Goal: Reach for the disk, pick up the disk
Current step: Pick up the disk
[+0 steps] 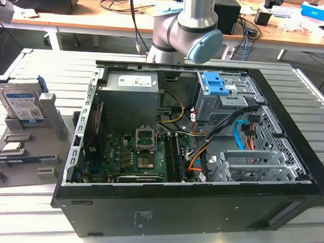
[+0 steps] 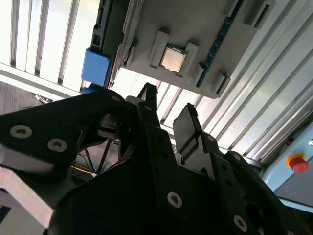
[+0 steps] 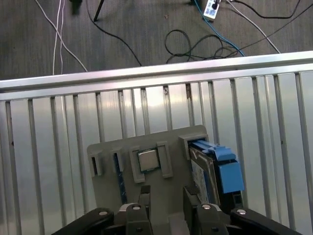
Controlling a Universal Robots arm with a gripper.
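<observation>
Exterior view: the disk point(image 1: 22, 102) stands on edge w/ its label face showing, in a slot of a grey fixture point(image 1: 50, 116). The fixture sits on the slatted metal desk point(image 1: 29, 212), at the exterior view's left of an open PC case point(image 1: 174, 208) and apart from it. A small square chip point(image 1: 13, 146) lies flat in a pocket of the same fixture, nearer the camera than the disk. Inside the case are a green motherboard point(image 1: 134, 152) and a blue caddy point(image 1: 215, 83) up in the drive bay. The robot arm point(image 1: 190, 26) rises behind the case.

First wrist view: the end effector point(image 3: 167, 198) hangs over the fixture point(image 3: 166, 142). Its two black fingers point(image 3: 144, 196) are parted w/ a moderate gap and nothing between them. The chip point(image 3: 146, 160) is in its pocket. The disk point(image 3: 209, 169) is upright in the neighbouring slot, w/ a blue rail point(image 3: 229, 176) along its side. The fingers aren't touching the disk. Beyond the desk edge there is dark floor w/ loose cables point(image 3: 195, 41).

Second wrist view: the end effector point(image 2: 166, 110) again has its fingertips point(image 2: 146, 95) apart and empty. The chip point(image 2: 172, 58) and the fixture point(image 2: 210, 29) are beyond them, w/ the blue rail point(image 2: 95, 66) off to one side.
</observation>
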